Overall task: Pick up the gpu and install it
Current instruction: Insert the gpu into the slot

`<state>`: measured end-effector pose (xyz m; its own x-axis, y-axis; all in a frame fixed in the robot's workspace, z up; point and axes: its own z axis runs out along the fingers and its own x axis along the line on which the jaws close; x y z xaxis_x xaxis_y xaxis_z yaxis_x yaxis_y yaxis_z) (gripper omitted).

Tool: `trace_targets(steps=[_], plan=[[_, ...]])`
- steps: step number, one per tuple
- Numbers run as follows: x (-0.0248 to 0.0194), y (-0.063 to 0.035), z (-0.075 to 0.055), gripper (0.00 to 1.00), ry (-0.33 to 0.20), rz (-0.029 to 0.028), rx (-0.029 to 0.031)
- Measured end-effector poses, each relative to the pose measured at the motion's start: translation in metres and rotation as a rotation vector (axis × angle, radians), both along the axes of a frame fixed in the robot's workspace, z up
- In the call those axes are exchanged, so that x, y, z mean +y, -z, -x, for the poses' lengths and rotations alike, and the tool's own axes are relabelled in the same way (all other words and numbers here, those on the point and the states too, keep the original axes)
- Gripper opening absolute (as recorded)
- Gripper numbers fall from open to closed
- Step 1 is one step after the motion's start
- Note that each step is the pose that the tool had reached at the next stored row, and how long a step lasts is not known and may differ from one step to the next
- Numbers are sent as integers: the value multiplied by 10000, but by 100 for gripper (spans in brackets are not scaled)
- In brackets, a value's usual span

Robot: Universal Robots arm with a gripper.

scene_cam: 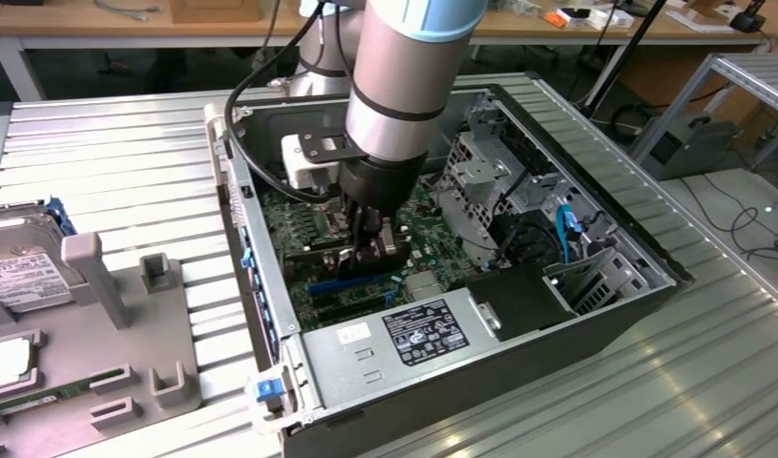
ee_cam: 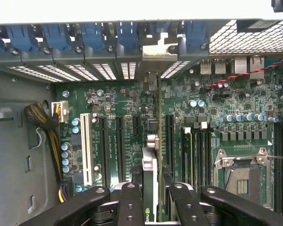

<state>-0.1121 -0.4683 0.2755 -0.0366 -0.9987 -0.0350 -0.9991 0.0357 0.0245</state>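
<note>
Exterior view: the arm reaches down into the open computer case [scene_cam: 593, 315], which lies on its side on the ribbed metal surface [scene_cam: 121, 162]. The hand [scene_cam: 370, 250] is inside the case, low over the green motherboard [scene_cam: 286, 224], near the power supply [scene_cam: 408, 329] at the case's near end. A dark, thin object sits between the fingers, edge down toward the board; this is the gpu [scene_cam: 378, 243], much of it hidden by the hand.

Wrist view: the hand [ee_cam: 151, 197] is partly closed, its two fingers [ee_cam: 129, 200] pressed against opposite faces of the gpu [ee_cam: 150, 169]. The card stands on its edge, perpendicular to the motherboard [ee_cam: 226, 108], and appears as a narrow strip running away from the camera. Its silver metal bracket [ee_cam: 159, 52] lies at the far end, against the row of rear slot openings and blue retainer clips [ee_cam: 92, 35]. The card is aligned with a long black expansion slot [ee_cam: 169, 139] and between neighbouring slots; whether it is fully seated cannot be determined.

On the surface at the exterior view's left, a grey holder [scene_cam: 109, 324] stands well apart from the case, with a silver hard drive [scene_cam: 19, 267] bearing a white label beside it.
</note>
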Motion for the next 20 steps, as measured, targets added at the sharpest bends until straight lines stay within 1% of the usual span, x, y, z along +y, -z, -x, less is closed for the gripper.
trace_targets(steps=[2,4,6,9,18,20], plan=[[1,5,9,27,-1,-1,0],[11,19,20,27,-1,-1,0],[15,46,21,27,-1,-1,0],[43,60,21,27,-2,0,0],[43,99,35,27,24,0,0],[42,99,76,27,22,1,-3]])
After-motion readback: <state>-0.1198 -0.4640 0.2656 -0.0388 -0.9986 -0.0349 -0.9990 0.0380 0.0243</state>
